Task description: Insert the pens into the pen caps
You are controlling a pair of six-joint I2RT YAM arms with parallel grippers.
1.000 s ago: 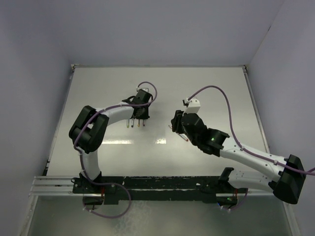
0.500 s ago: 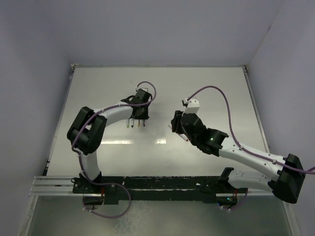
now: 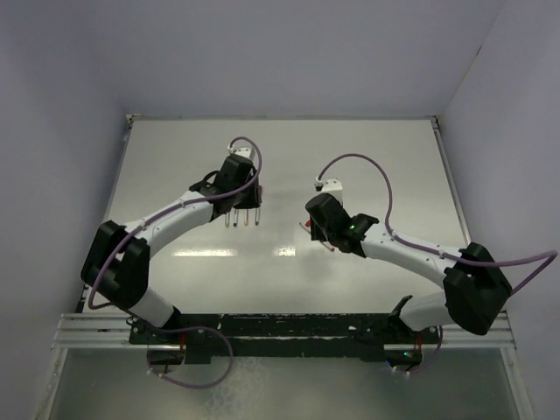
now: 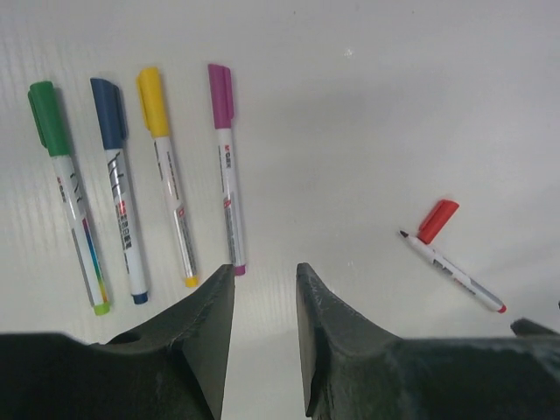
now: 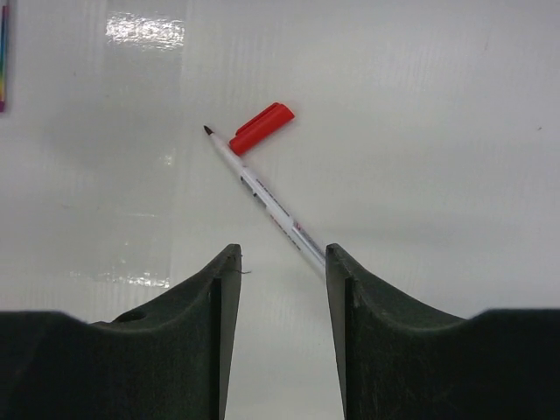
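Right wrist: red pen (image 5: 271,203) uncapped (red cap (image 5: 261,128) just beside).

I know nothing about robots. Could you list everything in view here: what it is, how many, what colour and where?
Capped pens: four, whitish barrels; green pen, blue pen, yellow pen, purple pen; side by side on the table, ahead of the left gripper.
Red pen: one, whitish, uncapped with a dark bare tip; lying slantwise ahead of the right gripper.
Red cap: one, loose on the table beside the red pen's tip.
Table: one, glossy white, under everything.
Left arm, right arm: two, white and black with purple cables, reaching in from the near edge.
Left gripper: black, open, empty.
Right gripper: black, open, empty.
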